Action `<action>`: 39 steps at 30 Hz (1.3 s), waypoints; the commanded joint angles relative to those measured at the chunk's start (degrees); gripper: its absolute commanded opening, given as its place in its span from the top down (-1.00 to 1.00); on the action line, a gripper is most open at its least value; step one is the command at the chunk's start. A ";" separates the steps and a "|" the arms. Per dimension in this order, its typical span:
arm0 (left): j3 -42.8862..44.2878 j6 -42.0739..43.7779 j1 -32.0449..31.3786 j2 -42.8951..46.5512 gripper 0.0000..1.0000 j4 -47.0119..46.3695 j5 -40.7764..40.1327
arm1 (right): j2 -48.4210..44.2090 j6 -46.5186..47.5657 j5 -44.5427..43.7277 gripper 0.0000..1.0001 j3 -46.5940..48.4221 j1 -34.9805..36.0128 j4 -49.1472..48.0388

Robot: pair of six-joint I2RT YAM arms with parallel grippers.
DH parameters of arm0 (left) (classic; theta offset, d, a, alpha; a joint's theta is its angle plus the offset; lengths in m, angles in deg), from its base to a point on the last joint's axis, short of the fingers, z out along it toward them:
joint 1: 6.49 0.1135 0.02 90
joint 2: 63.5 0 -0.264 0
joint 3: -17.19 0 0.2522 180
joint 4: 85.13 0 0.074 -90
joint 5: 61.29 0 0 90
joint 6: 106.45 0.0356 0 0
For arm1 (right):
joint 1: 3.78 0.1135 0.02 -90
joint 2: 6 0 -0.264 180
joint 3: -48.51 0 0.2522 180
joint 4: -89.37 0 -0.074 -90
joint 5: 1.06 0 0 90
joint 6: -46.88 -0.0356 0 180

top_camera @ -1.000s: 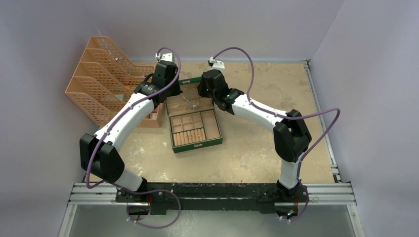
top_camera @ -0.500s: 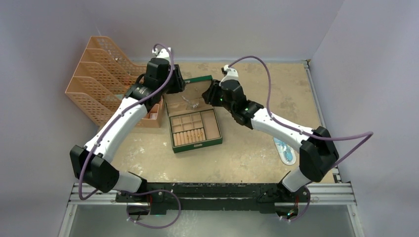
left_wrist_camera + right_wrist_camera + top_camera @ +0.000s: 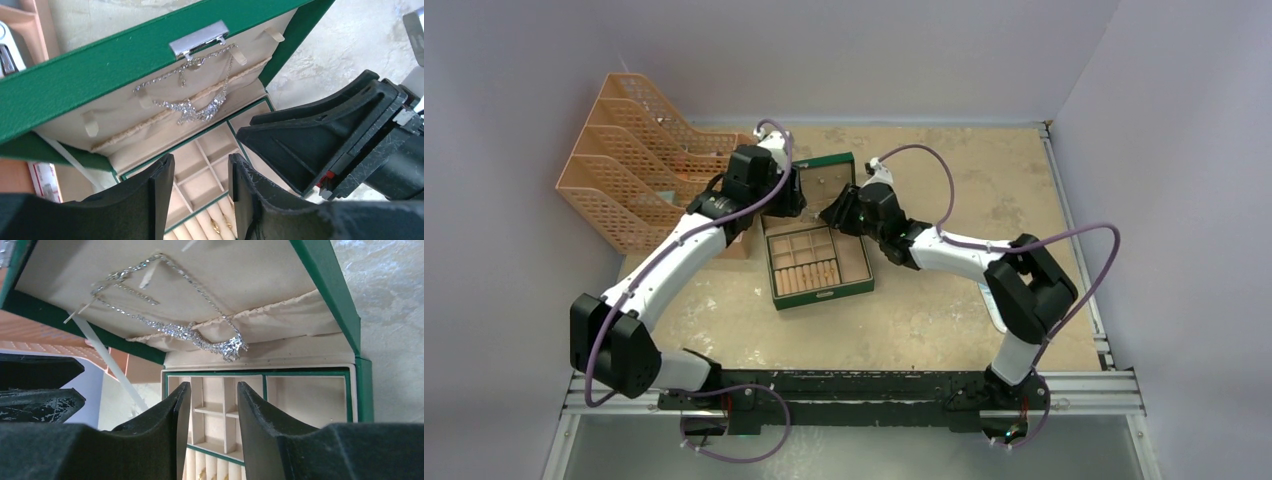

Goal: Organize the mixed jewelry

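Note:
The green jewelry box (image 3: pixel 856 283) stands open, its lid (image 3: pixel 829 172) tilted back from the tan compartments. A silvery glittery necklace (image 3: pixel 192 108) (image 3: pixel 200 335) hangs tangled on the lid's tan lining. Tiny gold rings (image 3: pixel 215 227) (image 3: pixel 201 475) sit in the ring rolls at the box's near end. My left gripper (image 3: pixel 792 195) (image 3: pixel 201 170) hovers open at the box's back left corner, nothing between its fingers. Facing it from the back right corner, my right gripper (image 3: pixel 832 213) (image 3: pixel 213 390) is also open and empty. Both are just under the lid's edge.
An orange mesh file rack (image 3: pixel 639 165) stands at the back left, close behind the left arm. A white ribbon strap (image 3: pixel 107 360) ties the lid to the base. Grey walls close the table on three sides.
The lid still stands open, as it did a second ago. Both grippers have opened wider and moved in beside the box's back corners; the right arm has folded inward.

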 commanded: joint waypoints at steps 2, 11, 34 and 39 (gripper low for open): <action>-1.11 11.67 0.26 -1.88 0.21 -8.00 2.27 | 1.29 -7.61 -3.98 0.24 0.43 0.85 -9.57; -5.38 23.63 0.21 -1.98 0.25 -14.05 2.89 | 4.74 -11.34 -8.41 0.19 1.57 1.68 -8.51; -11.67 35.31 0.21 -5.91 0.47 -23.63 -4.65 | 10.49 -14.82 -11.89 0.35 3.88 1.98 -11.54; -13.41 36.51 0.21 -4.85 0.47 -27.44 -4.32 | 11.47 -14.78 -11.16 0.35 5.09 2.00 -11.72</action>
